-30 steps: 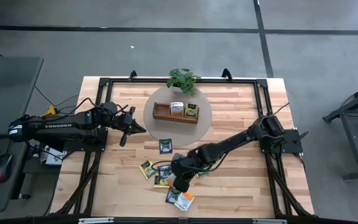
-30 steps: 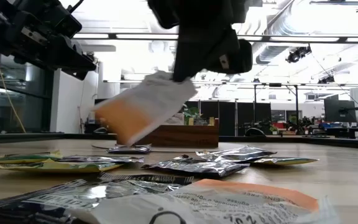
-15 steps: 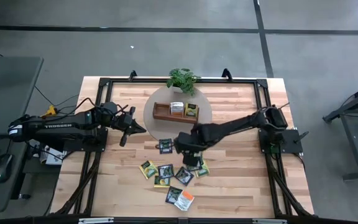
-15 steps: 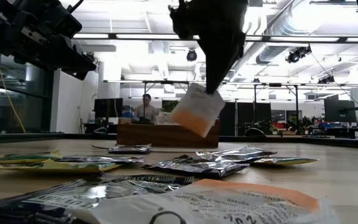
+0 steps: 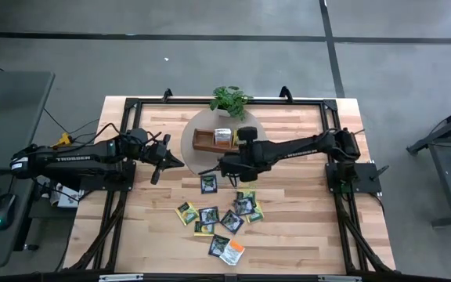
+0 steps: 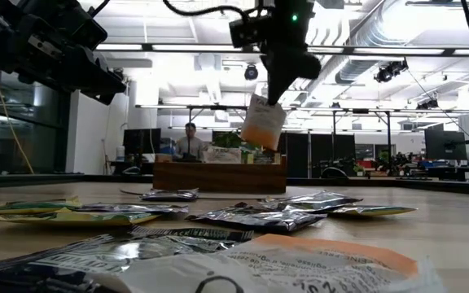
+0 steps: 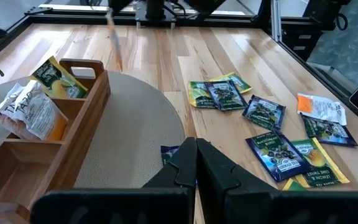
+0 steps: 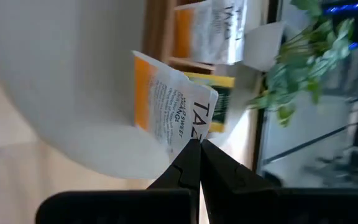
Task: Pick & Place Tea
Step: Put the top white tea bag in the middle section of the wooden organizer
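Note:
My right gripper (image 5: pixel 222 166) hovers over the round grey mat, just in front of the brown wooden tray (image 5: pixel 203 141), shut on an orange-and-white tea sachet (image 6: pixel 263 124). The tray holds a white-orange sachet (image 7: pixel 33 112) and a yellow-green one (image 7: pixel 58 78). Several more sachets lie flat on the table: a dark one (image 5: pixel 208 184) at the mat's near edge, a cluster (image 5: pixel 219 216) and two near the front edge (image 5: pixel 227 249). My left gripper (image 7: pixel 196 163) is shut and waits above the table, left of the mat. My right gripper pinches the orange-and-white sachet by a top corner (image 8: pixel 196 135) between its two fingertips, coming from above and pointing down. The sachet hangs below the fingers, nearly upright and lifted clear of mat and tray.
A small green potted plant (image 5: pixel 230 99) stands behind the tray at the far edge. The round mat (image 5: pixel 198 163) lies under the tray. A black frame (image 5: pixel 131 106) rims the table. Bare wood lies right of the sachets. A person sits in the room beyond.
My right gripper has carried the sachet up from the cluster near the front edge toward the far edge, to just before the tray, rising as it went. The sachet, slanted at first, now hangs almost straight down. The left arm has kept still.

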You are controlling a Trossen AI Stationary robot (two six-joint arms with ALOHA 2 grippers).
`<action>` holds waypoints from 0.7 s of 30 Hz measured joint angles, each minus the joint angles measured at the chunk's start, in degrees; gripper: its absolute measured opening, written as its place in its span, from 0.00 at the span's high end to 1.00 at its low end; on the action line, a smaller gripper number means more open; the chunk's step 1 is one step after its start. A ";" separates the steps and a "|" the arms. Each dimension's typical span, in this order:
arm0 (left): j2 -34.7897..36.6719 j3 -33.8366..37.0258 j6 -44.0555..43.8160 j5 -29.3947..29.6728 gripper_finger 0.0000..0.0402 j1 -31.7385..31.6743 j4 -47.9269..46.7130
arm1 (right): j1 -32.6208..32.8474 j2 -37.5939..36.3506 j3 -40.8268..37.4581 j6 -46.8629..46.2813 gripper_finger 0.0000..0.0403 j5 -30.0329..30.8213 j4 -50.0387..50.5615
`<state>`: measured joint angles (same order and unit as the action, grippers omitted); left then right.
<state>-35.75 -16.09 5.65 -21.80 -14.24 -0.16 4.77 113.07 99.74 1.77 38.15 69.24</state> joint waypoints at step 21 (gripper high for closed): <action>0.00 0.01 0.00 0.00 1.00 0.00 -0.01 | -6.02 5.78 2.62 25.88 1.00 7.18 -15.90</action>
<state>-35.75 -16.08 5.65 -21.80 -14.24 -0.17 -1.26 118.84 102.36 27.65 45.33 53.34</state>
